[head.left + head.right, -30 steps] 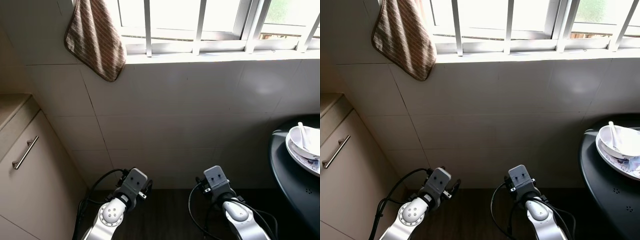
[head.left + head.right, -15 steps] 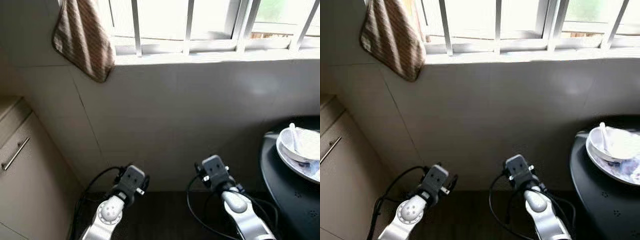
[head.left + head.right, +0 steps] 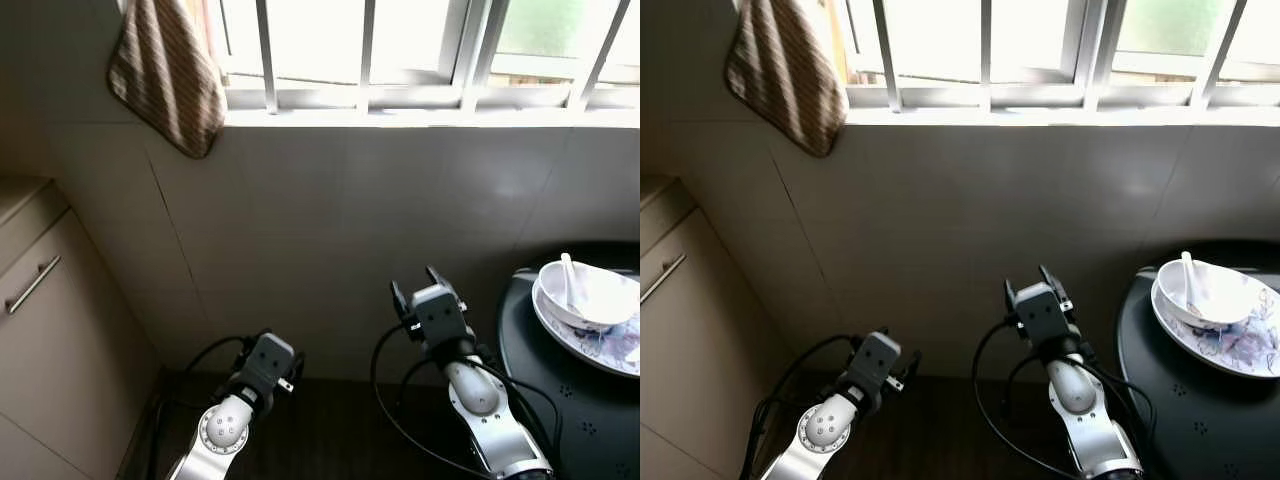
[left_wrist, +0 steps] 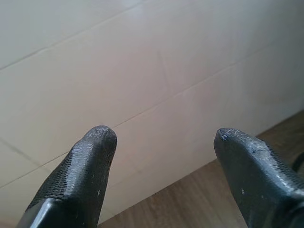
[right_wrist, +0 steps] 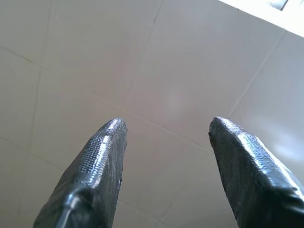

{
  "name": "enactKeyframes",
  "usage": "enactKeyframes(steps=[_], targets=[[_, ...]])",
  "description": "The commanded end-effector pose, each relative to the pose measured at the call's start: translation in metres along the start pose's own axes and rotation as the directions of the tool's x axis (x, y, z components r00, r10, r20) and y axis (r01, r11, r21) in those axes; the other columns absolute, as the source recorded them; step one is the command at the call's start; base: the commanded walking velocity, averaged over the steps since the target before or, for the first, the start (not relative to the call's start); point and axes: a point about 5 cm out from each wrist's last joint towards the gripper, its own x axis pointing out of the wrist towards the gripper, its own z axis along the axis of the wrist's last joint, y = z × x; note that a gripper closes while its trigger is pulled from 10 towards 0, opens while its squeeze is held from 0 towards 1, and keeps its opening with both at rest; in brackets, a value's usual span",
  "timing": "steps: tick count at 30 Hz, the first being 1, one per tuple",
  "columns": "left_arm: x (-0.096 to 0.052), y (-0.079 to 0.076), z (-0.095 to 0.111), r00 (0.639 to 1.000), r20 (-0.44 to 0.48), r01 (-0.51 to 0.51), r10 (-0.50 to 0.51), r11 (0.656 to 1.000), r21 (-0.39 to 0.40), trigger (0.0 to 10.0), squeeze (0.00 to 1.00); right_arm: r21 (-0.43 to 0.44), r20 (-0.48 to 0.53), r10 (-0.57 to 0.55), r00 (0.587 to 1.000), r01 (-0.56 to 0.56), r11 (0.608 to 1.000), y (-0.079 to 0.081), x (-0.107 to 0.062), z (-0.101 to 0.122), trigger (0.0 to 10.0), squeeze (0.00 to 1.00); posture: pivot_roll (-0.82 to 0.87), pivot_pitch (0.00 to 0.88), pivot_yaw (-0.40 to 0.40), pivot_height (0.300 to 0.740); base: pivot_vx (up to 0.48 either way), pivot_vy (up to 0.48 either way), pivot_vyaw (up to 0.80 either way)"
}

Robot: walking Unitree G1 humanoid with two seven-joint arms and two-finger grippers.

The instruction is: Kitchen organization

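Note:
A white bowl (image 3: 585, 293) with a white spoon (image 3: 569, 277) in it sits on a patterned plate (image 3: 612, 346) on a round black table (image 3: 570, 400) at the right. My right gripper (image 3: 416, 284) is raised toward the tiled wall, left of the table, open and holding nothing; its fingers (image 5: 102, 156) point at bare tiles. My left gripper (image 4: 161, 137) hangs low near the floor, open and empty, with its fingers (image 4: 90, 156) facing the base of the wall.
A striped brown cloth (image 3: 165, 75) hangs from the barred window (image 3: 400, 50) at upper left. A beige cabinet with a metal handle (image 3: 32, 285) stands at the left. Dark wood floor (image 3: 330, 430) lies below the tiled wall (image 3: 350, 220).
The camera has shifted right, bringing more of the black table and the bowl into view. My right arm has risen, so its fingers now stick up above the wrist.

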Motion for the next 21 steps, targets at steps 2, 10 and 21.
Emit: enactKeyframes(steps=[2,10,21], targets=[[0.000,0.005,0.003,0.999,0.020,-0.024,0.024,1.000,-0.005,10.0,0.00,0.014,0.025,-0.028,0.999,0.027,1.000,-0.003,0.001,0.003,10.0,0.00,-0.01,0.000,0.001,0.740,0.246,0.315,0.00],[0.000,0.005,0.005,0.999,0.026,-0.024,0.024,1.000,-0.006,10.0,0.00,0.049,0.029,-0.104,0.994,0.103,0.994,-0.014,0.003,0.004,10.0,0.00,-0.01,0.000,-0.001,0.740,0.302,0.223,-0.25],[0.001,0.006,0.005,0.999,0.029,-0.023,0.023,1.000,-0.004,10.0,0.00,0.041,0.028,-0.102,0.994,0.101,0.994,-0.011,0.003,0.002,10.0,0.00,-0.01,0.000,-0.003,0.740,0.285,0.000,-0.35]])
